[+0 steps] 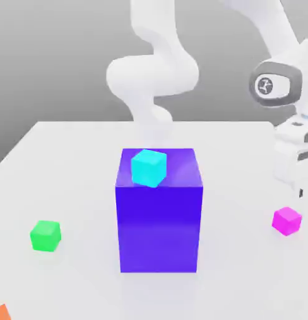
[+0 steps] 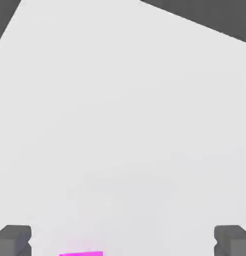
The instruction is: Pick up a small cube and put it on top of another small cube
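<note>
The small magenta-pink cube [image 1: 287, 220] lies on the white table at the exterior view's right, and a sliver of it [image 2: 81, 253] shows in the hand view. My gripper [image 2: 123, 240] is open, its two dark fingertips [image 2: 13, 240] standing wide apart above the table with nothing between them. In the exterior view the white hand [image 1: 297, 156] hangs just behind and above the pink cube, partly cut off by the picture's edge. A small cyan cube [image 1: 149, 167] rests on top of the big blue-violet block [image 1: 159, 212] in the middle.
A small green cube [image 1: 45, 235] sits on the table [image 1: 69, 162] at the exterior view's left. An orange corner [image 1: 0, 312] pokes in at the lower left edge. The arm's white links rise behind the big block.
</note>
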Controlling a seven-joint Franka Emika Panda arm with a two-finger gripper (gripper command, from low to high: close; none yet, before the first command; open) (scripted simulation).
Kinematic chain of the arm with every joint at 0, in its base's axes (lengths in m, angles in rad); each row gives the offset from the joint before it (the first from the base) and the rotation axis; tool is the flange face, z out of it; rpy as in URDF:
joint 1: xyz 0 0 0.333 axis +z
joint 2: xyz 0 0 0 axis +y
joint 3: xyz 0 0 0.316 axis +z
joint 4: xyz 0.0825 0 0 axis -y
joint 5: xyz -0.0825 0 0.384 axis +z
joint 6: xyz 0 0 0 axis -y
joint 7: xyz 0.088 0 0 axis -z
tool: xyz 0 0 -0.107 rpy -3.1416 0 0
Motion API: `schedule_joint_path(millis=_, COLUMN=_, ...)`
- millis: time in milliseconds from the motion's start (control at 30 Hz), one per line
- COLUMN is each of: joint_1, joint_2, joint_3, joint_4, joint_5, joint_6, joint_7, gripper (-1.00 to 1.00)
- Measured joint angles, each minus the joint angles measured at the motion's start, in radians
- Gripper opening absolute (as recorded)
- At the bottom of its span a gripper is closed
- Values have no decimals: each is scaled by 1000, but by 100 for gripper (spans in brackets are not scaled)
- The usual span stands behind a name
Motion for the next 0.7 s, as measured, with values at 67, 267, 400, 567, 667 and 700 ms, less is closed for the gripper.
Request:
schedule_joint_path(millis=67, joint_1=56, joint_2=80, joint_3=-33, joint_4=-14, joint_5=-88, joint_6=41, joint_7=89, gripper=0)
schedule_joint_path(millis=267, joint_1=258, joint_2=287, joint_3=-272, joint_4=30, joint_5=-313, joint_6=188, joint_7=268, gripper=-100)
schedule_joint_path(millis=400, joint_1=258, joint_2=287, joint_3=-272, joint_4=30, joint_5=-314, joint_6=189, joint_7=269, gripper=-100)
schedule_joint_path(millis=567, joint_1=214, joint_2=236, joint_3=-215, joint_4=16, joint_5=-258, joint_6=151, joint_7=225, gripper=-100)
schedule_joint_path(millis=667, joint_1=152, joint_2=130, joint_3=-123, joint_4=-12, joint_5=-122, joint_6=79, joint_7=123, gripper=-100)
schedule_joint_path(millis=700, joint_1=142, joint_2=99, joint_3=-103, joint_4=-16, joint_5=-80, joint_6=56, joint_7=89, gripper=-100)
